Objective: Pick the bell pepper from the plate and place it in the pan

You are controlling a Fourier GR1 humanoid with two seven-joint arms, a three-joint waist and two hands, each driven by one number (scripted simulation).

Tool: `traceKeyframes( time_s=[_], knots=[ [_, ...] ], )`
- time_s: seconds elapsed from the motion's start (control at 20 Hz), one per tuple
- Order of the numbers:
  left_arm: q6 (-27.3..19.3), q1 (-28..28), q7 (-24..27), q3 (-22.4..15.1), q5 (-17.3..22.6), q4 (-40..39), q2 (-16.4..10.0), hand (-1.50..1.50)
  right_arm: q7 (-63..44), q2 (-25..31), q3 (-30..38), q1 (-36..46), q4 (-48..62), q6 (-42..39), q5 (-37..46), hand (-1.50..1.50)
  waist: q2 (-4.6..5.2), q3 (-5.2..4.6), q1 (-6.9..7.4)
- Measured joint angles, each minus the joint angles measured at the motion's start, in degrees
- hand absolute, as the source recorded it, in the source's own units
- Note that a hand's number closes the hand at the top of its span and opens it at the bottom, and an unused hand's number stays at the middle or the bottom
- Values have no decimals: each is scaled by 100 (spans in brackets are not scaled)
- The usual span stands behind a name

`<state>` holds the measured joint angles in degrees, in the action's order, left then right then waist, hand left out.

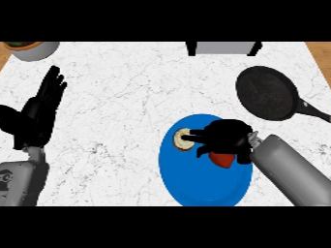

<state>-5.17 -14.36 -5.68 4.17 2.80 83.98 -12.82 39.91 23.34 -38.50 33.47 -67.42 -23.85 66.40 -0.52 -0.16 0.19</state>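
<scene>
The right hand (229, 135) is curled down over the red bell pepper (224, 159), which sits on the blue plate (204, 190) and is mostly hidden. A pale round item (183, 139) lies just beside the fingers on the same plate. The black pan (267, 92) stands apart on the bench (126, 92), with nothing in it. The left hand (36, 114) rests open at the left. A potted plant and a grey box (224, 47) are cut off at the top.
</scene>
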Motion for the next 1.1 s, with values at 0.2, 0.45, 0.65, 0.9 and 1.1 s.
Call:
traceKeyframes(
  time_s=[0.2,0.45,0.65,0.9,1.1],
  knots=[
    [64,102,5,20,-6,84,-22,0,317,31,-6,10,81,330,106,150,-10,0,13],
    [19,125,72,-7,-83,53,61,0,44,-219,255,-61,234,275,120,150,-37,-12,-21],
    [3,193,80,115,-55,33,-12,0,-1530,-798,1128,-405,473,-35,-179,150,-79,-27,-209],
    [-30,290,117,146,-66,36,-7,0,-3802,-1668,1963,-792,452,167,-329,150,-98,-45,-303],
    [0,289,133,92,-66,5,38,0,-5354,-2056,2024,-794,-136,972,-363,150,-71,-17,-196]
  ],
)
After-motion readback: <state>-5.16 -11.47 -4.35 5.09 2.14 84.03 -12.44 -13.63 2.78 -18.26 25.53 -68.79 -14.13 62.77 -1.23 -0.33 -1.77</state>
